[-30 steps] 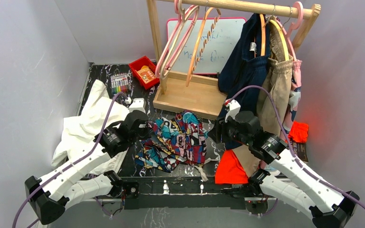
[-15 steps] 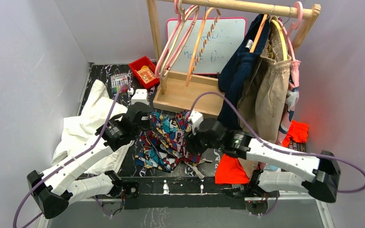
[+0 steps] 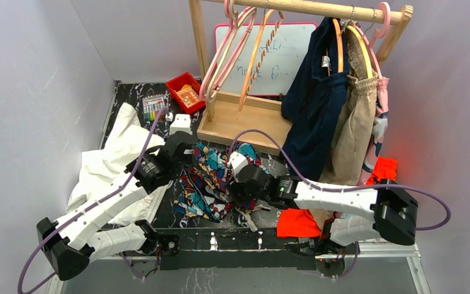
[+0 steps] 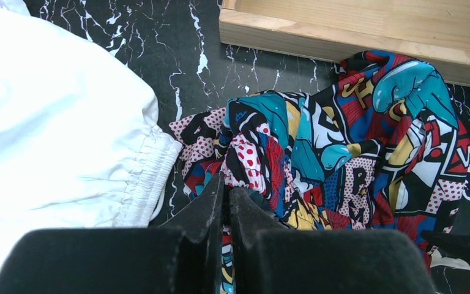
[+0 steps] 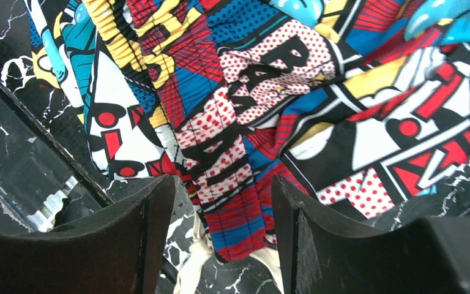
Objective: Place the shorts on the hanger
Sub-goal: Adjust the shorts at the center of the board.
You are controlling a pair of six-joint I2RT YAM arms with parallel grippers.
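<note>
Top external, right fingers (image 5: 153,233) swung over shorts (image 3: 211,177)

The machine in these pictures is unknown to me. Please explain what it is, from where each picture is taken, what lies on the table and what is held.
This is a robot: a left arm and a right arm, bolted at the near edge of the table. One picture looks down from above; the other two come from cameras on the wrists. On the table lie the shorts, a white cloth and an orange cloth. Behind stands a wooden rack with the light-orange hanger. The left gripper is shut, pinching the shorts' edge. The right gripper is open over the shorts, holding nothing.
</note>
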